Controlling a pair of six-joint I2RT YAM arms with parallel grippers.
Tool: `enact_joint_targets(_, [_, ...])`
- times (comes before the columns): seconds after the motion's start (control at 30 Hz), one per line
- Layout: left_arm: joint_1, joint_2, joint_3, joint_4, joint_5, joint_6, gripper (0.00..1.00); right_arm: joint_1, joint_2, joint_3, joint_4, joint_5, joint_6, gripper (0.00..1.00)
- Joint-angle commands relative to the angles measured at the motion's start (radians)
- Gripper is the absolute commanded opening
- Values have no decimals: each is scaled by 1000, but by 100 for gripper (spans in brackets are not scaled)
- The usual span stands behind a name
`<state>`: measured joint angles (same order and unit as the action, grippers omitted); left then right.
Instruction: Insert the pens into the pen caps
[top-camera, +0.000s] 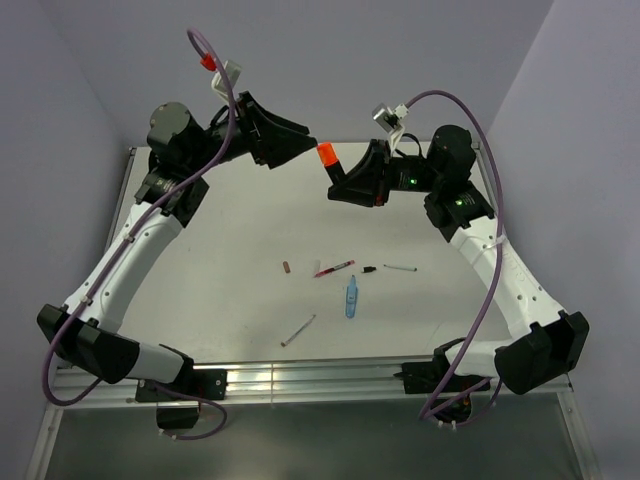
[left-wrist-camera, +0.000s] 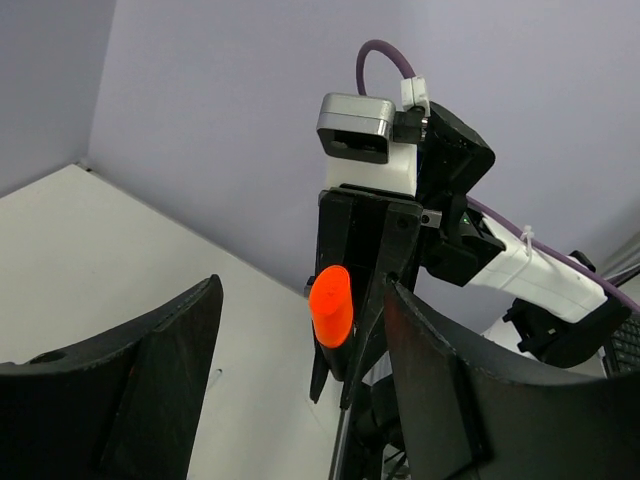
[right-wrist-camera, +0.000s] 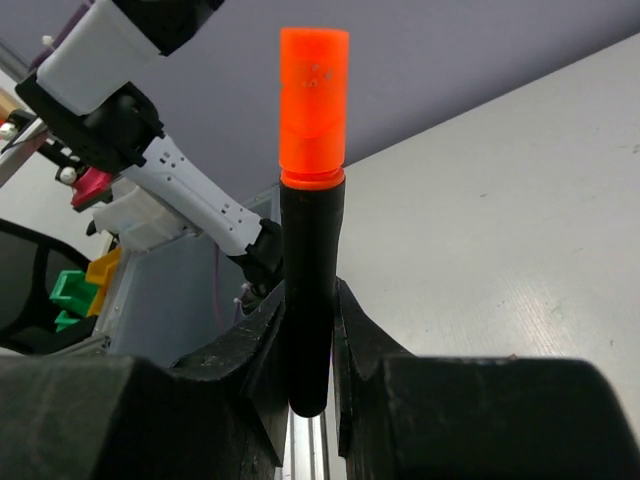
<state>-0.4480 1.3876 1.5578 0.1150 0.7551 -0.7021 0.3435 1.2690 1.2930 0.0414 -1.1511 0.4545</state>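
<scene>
Right gripper (top-camera: 338, 182) clamps marker (top-camera: 327, 160); left gripper (top-camera: 298, 145) gapes beside it

Jaws of the right gripper stand narrow, pressed on both sides of the marker's black barrel low down; in the right wrist view the barrel rises straight up from between the fingers (right-wrist-camera: 250, 350), and its orange end (right-wrist-camera: 314, 100) stands clear above them; faint pale specks show on that orange end, too small to read as writing. Jaws of the left gripper stand wide apart and hold nothing; in the left wrist view its two fingers (left-wrist-camera: 150, 390) frame the orange end, which sits between and beyond them, pointing toward that camera; from above, the orange end lies just beside the left fingertips, and I cannot tell whether it touches them. Both grippers are raised over the far part of the table (top-camera: 220, 250), facing each other.

Other pens and caps lie on the table, well apart from both grippers and nearer the arm bases; a red cap (top-camera: 286, 267) lies furthest left, then the red pen (top-camera: 334, 268), a black cap (top-camera: 369, 269) and the white pen (top-camera: 400, 267), all in a loose row; the blue marker (top-camera: 351, 297) lies just below the red pen, pointing up and down the view; the grey pen (top-camera: 298, 330) lies slanted nearest the bases, apart from the others.
</scene>
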Motion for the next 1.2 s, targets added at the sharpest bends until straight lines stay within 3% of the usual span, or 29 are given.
enact_joint_targets(0.0, [-27, 19, 7, 106, 69, -54, 70, 3, -5, -3, 95, -38, 49, 0])
enact_joint_targets(0.73, [-83, 87, 35, 190, 98, -123, 56, 17, 12, -8, 112, -61, 84, 0])
enact_joint_targets(1.03, [-90, 84, 4, 196, 115, -135, 23, 17, 21, 9, 132, -56, 111, 0])
enact_joint_targets(1.17, [-90, 48, -77, 224, 90, -163, 0, 17, 24, 23, 175, -39, 145, 0])
